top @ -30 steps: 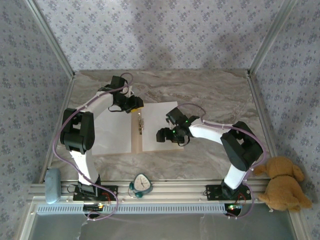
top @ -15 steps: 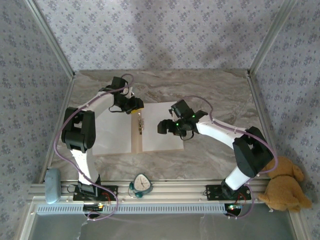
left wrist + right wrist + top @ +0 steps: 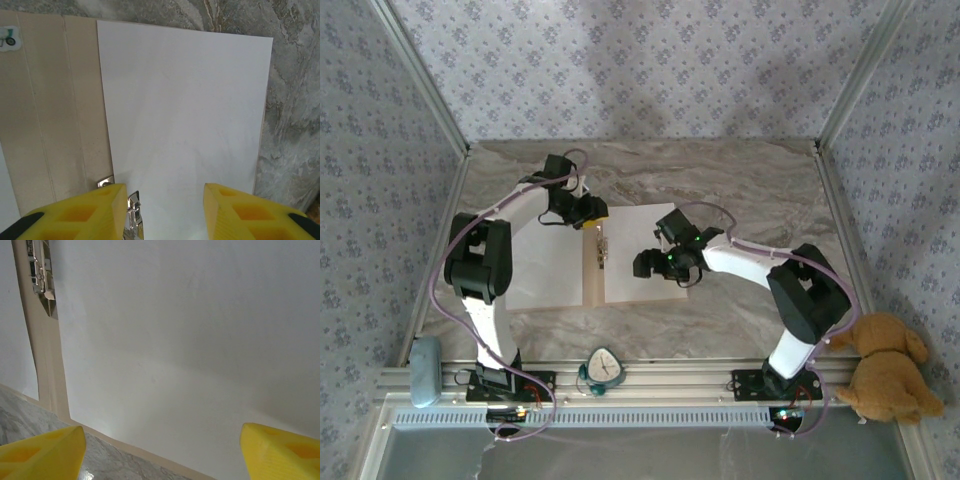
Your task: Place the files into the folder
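Top view: the right tool [image 3: 646, 265] has dropped back low over the right file [image 3: 620, 288] after lifting off it half a second ago. The left tool [image 3: 588, 211] has held by the clip [image 3: 600, 248], with the left file [image 3: 545, 272] and its mate flat on the open folder [image 3: 593, 285] on the desk [image 3: 740, 180]. Left wrist: jaws part-open, released, nothing between them, over the folder's fold. Right wrist: jaws spread wide and empty above the right file [image 3: 175, 340], so filing looks done and closing probably remains.

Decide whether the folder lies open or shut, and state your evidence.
Open. The folder lies spread flat, its tan centre strip and metal clip exposed, with the left sheet and right sheet on its halves.
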